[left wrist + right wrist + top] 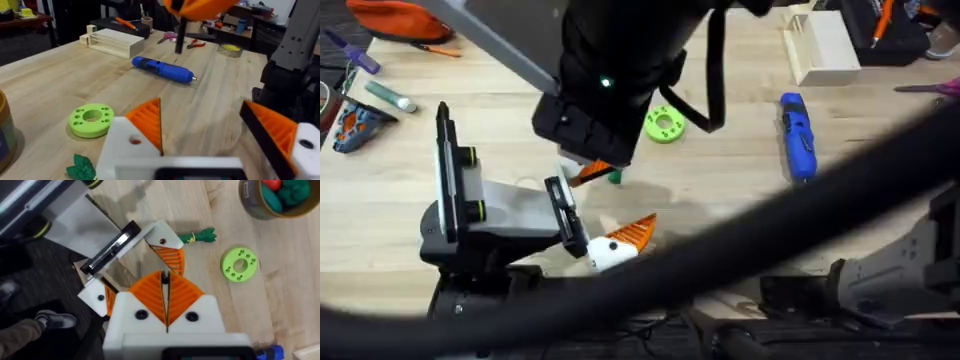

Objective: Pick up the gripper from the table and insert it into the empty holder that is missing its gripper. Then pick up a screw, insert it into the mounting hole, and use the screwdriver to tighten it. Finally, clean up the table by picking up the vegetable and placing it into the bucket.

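My left gripper (210, 132) lies open near the table. One of its sides is the white holder (161, 234), with the orange gripper (171, 259) seated in it and a small mounting hole (135, 141) showing. My right gripper (164, 276) hovers just above this holder, shut on a thin black screw (179, 36). The right arm (610, 80) looms dark under the overhead camera. The blue screwdriver (797, 135) lies on the table to the right. The green vegetable (198, 236) lies beside the holder. The tan bucket (250, 207) stands beyond it and holds toy pieces.
A lime-green disc with holes (664, 125) sits between the vegetable and the screwdriver. A pale wooden box (820, 45) stands at the back right. A marker pen (390, 96) and assorted tools lie at the far left. A dark cable (790, 215) crosses the overhead view.
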You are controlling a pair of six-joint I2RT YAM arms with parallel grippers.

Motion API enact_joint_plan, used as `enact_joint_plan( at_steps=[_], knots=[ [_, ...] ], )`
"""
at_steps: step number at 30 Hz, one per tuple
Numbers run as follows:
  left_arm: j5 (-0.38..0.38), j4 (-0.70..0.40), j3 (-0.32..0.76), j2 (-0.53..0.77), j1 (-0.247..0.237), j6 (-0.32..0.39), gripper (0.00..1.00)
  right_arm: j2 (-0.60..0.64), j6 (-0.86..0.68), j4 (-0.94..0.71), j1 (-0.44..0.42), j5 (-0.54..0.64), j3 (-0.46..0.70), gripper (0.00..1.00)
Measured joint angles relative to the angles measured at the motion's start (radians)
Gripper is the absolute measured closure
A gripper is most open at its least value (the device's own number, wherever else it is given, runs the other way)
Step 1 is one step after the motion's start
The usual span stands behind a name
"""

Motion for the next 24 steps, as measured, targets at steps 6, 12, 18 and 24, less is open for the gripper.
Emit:
enact_joint_plan(
  at_steps=[6,12,18,24],
  knots=[
    [0.000,0.000,0.000,0.000,0.000,0.000,0.015,0.004,-0.043,0.015,0.000,0.000,0.000,0.996],
    [0.000,0.000,0.000,0.000,0.000,0.000,0.015,0.046,-0.052,0.014,0.000,0.000,0.002,0.996],
    [0.000,0.000,0.000,0.000,0.000,0.000,0.015,0.077,-0.062,0.034,0.000,0.000,0.002,0.996],
    [0.000,0.000,0.000,0.000,0.000,0.000,0.014,0.077,-0.065,0.048,0.000,0.000,0.002,0.996]
  ],
)
